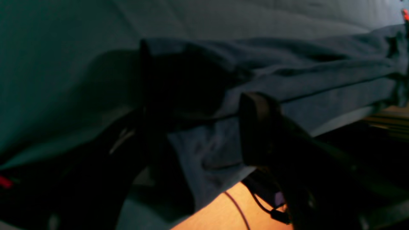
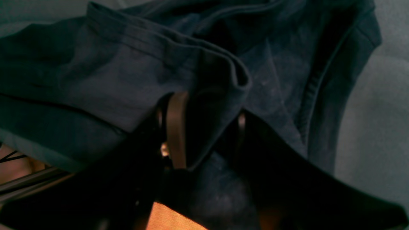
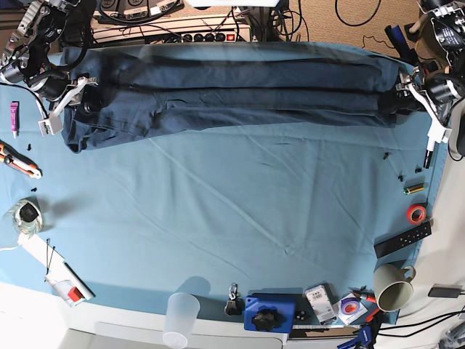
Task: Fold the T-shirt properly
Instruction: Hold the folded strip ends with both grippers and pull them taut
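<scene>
The T-shirt [image 3: 232,98] lies as a long folded band along the far edge of the desk [image 3: 240,218], soft, light, limp cotton we would take by its hemmed ends. Both sets of jaws are spread, fabric loose between the left gripper [image 1: 195,127] and the right gripper [image 2: 207,127].

We see our left gripper [image 1: 204,127] with its jaws spread apart at one end of the T-shirt [image 3: 240,94]. Our right gripper [image 2: 207,127] sits at the opposite end, jaws parted around a fold of it.

Matt navy cotton T-shirt [image 3: 218,98]
</scene>
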You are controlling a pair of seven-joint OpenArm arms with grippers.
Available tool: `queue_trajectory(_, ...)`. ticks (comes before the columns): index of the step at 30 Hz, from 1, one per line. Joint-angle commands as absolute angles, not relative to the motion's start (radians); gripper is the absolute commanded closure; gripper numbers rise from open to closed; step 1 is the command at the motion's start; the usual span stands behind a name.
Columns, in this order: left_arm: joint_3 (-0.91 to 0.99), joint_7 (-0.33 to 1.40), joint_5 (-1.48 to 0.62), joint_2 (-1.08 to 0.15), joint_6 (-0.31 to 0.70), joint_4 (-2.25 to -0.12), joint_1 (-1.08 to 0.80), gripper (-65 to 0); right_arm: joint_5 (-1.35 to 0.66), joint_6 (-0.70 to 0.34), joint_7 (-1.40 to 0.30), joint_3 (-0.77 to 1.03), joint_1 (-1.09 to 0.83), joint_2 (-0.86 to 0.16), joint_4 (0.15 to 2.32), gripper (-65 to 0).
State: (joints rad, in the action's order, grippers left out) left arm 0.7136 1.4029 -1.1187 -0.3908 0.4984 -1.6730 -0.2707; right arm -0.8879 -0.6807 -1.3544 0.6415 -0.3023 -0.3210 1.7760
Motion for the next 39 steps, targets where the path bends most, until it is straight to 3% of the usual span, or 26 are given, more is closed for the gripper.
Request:
queue_trajectory(1,0.719,1.396,-1.123,-0.410,0.494,-1.690,-0.266,-36.5,-0.900,-0.682,-1.343,0.653,-0.299,-0.341,1.793,-18.8)
queue_trajectory(9,0.717,1.367,-1.085,-0.398,0.468,-1.690,-0.263,-36.5,-0.900,-0.657,-1.339,0.653,-0.299,-0.341,1.793,-18.7)
queue_trajectory(16,0.716,1.357,-1.082,-0.309,0.469,-1.656,-0.263,-36.5,-0.900,-0.657,-1.335,0.653,-0.299,-0.341,1.793,-18.7)
queue_trajectory(21,0.716,1.256,-0.898,-0.286,0.440,-1.608,-0.263,-36.5,-0.899,-0.657,-1.336,0.653,-0.299,-0.341,1.793,-18.7)
queue_trajectory(27,0.716,1.343,-0.894,-0.285,0.434,-1.553,-0.263,-35.5,-0.900,-0.657,-1.334,0.653,-0.299,-0.341,1.793,-18.7)
queue_trajectory(30,0.716,1.395,-0.930,-0.284,0.434,-1.532,-0.263,-27.0,-0.900,-0.657,-1.332,0.653,-0.299,-0.341,1.793,-18.7)
queue_trajectory(35,0.716,1.389,-0.946,-0.274,0.439,-1.525,-0.263,-2.5,-0.900,-0.657,-1.332,0.653,-0.299,-0.341,1.793,-18.7)
queue_trajectory(39,0.716,1.342,-0.946,-0.275,0.439,-1.525,-0.263,0.0,-0.900,-0.657,-1.327,0.653,-0.299,-0.341,1.793,-18.7)
